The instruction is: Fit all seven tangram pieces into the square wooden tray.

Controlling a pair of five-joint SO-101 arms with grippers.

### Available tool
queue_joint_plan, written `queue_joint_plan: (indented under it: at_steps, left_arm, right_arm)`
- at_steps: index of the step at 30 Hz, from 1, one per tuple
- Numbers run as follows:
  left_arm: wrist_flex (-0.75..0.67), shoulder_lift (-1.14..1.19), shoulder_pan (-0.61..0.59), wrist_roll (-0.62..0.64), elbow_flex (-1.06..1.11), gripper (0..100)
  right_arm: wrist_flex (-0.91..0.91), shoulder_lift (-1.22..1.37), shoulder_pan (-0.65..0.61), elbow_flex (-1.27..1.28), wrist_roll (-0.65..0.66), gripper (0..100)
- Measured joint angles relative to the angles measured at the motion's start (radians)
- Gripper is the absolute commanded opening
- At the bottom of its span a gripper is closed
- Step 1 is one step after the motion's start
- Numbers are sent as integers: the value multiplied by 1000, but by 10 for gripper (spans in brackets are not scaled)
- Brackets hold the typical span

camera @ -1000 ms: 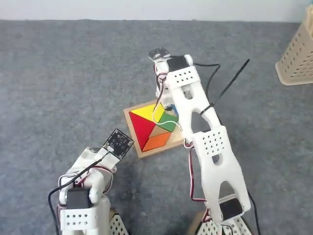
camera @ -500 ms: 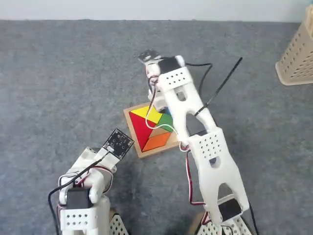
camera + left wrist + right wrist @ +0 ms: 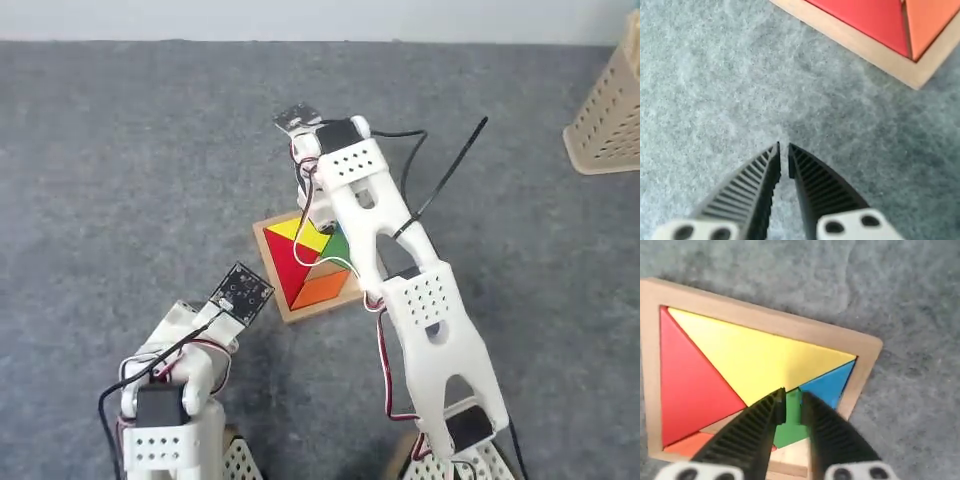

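Sitting near the middle of the grey carpet (image 3: 120,150), the square wooden tray (image 3: 320,306) is holding a yellow triangle (image 3: 765,355), a red triangle (image 3: 690,385), a blue piece (image 3: 832,385), a green piece (image 3: 790,435) and an orange piece (image 3: 685,447), all lying flat inside its rim. The right arm (image 3: 430,300) is stretching over the tray in the high view. The right gripper (image 3: 792,397) is hanging above the pieces with its fingers (image 3: 760,425) drawn almost together, a slim gap between them and nothing pinched. Their tips are pointing at the spot where green, yellow and blue are meeting; whether they are touching the wood cannot be told. The left gripper (image 3: 783,150) is hovering over bare carpet near a corner of the tray, its toothed fingers (image 3: 755,190) likewise nearly touching and holding nothing, with the red and orange pieces lying beyond the tips.
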Motion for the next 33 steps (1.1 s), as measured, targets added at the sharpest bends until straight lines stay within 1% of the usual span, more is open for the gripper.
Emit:
queue_joint_plan:
  at_steps: [3, 6, 10, 14, 17, 22, 25, 27, 30, 33]
  left_arm:
    - [0, 0, -2, 0, 0, 24]
    - [0, 0, -2, 0, 0, 24]
    - [0, 0, 0, 0, 0, 24]
    - [0, 0, 0, 0, 0, 24]
    - [0, 0, 0, 0, 0, 24]
    - [0, 0, 0, 0, 0, 24]
    - [0, 0, 0, 0, 0, 24]
    - [0, 0, 0, 0, 0, 24]
    - [0, 0, 0, 0, 0, 24]
    - [0, 0, -2, 0, 0, 24]
  right_arm:
    - [0, -44, 15, 28, -26, 6]
    - [0, -141, 46, 115, -32, 6]
    - [0, -319, 64, 334, -35, 6]
    - [-20, -532, 94, 608, -35, 6]
    - [-117, -712, 141, 852, -35, 6]
    - [-359, -1003, 238, 1289, -35, 10]
    - [-480, -1138, 295, 1487, -35, 23]
    - [-497, -1186, 304, 1562, -35, 72]
    - [-508, -1192, 290, 1623, -35, 151]
    - [-522, -1158, 226, 1628, -28, 162]
